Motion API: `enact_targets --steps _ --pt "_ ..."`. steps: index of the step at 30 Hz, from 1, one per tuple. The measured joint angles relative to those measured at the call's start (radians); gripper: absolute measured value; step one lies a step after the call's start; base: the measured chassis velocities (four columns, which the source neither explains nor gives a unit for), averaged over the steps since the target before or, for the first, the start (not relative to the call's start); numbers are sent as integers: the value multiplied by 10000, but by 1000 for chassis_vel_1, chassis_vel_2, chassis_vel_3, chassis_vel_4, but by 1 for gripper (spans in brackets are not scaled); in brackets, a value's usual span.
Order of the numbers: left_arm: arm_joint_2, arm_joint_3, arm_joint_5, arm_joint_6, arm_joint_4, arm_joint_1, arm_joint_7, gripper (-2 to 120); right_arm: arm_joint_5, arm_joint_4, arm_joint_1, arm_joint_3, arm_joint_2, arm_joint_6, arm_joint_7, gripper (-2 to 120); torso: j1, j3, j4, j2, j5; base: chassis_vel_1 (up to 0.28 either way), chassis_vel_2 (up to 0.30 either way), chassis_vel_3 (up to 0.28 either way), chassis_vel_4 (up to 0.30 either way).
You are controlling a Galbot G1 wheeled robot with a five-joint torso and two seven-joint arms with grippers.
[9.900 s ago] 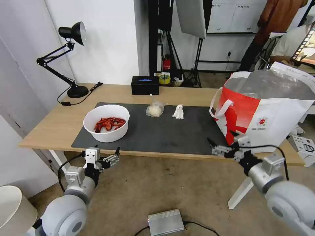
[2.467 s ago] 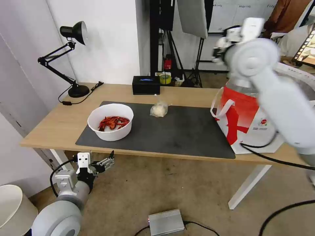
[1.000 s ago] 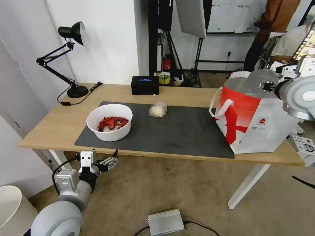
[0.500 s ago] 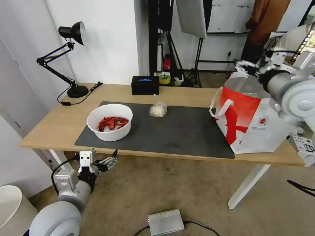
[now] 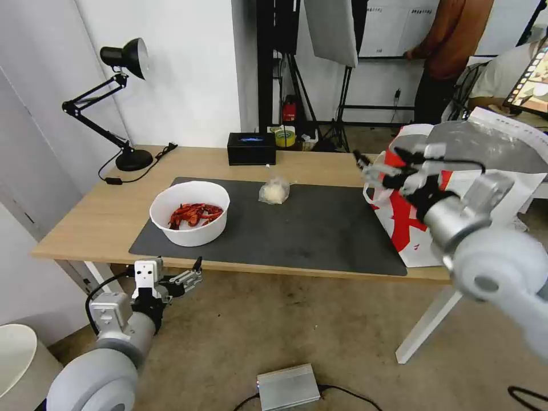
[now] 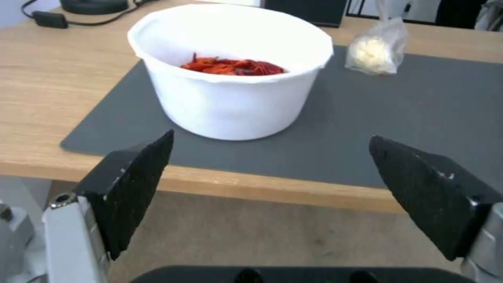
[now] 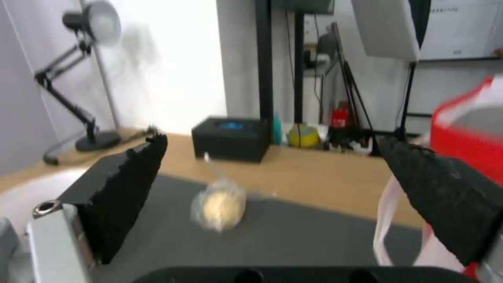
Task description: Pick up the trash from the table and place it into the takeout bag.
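Desk: long light-wood top, its long axis running left to right across the head view, with a dark grey mat lying lengthwise on it
Bowl: white, round, upright, mouth up, on the left end of the mat near the front edge; red shells lie in a heap inside
Small bag: clear plastic, knotted, with something pale inside; it sits on the back part of the mat, well apart from the bowl, its knotted neck pointing up and back toward the black box
Takeout bag: white with a red side panel and foil lining, standing upright at the right end of the desk, mouth open upward, red panel and white loop handle facing the mat
Right claw: raised above the desk just beside the takeout bag's handle, pointing left toward the small bag; fingers spread wide, nothing between them. In the right wrist view the small bag lies ahead between the two fingers
Left claw: in front of the desk's front edge and a little above the desk top's level, pointing toward the bowl; fingers wide apart, holding nothing
Lamp: black, at the back left corner of the desk
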Motion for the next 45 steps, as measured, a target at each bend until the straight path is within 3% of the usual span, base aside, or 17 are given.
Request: enact_targets --steps 4,5,11,14,21,45 --pt "-37 -68 1 0 5 48 0 100 -662 66 -1021 81 43 82 -23 100 0 0 -2 0 3 0 0 0 0" --pt "-35 -128 16 -1 34 66 0 100 -1731 -42 -2474 318 263 750 -499 100 0 -1 -2 0 3 0 0 0 0" --pt "32 -163 18 -6 56 56 3 100 -3184 -74 -4164 655 662 1538 -731 100 0 0 -2 0 3 0 0 0 0" --pt "64 -224 7 -9 80 67 5 100 -4371 -137 -5391 888 910 2558 -836 100 -1 -1 -2 1 3 0 0 0 0" --pt "75 -291 -6 -18 97 107 6 100 -4958 25 -6942 1131 1070 2706 -321 100 -1 -2 -4 1 2 0 0 0 0" --pt "-157 -496 118 43 80 654 12 100 -4785 -141 -7451 1007 946 2748 -205 100 0 0 -2 1 3 0 0 0 0"
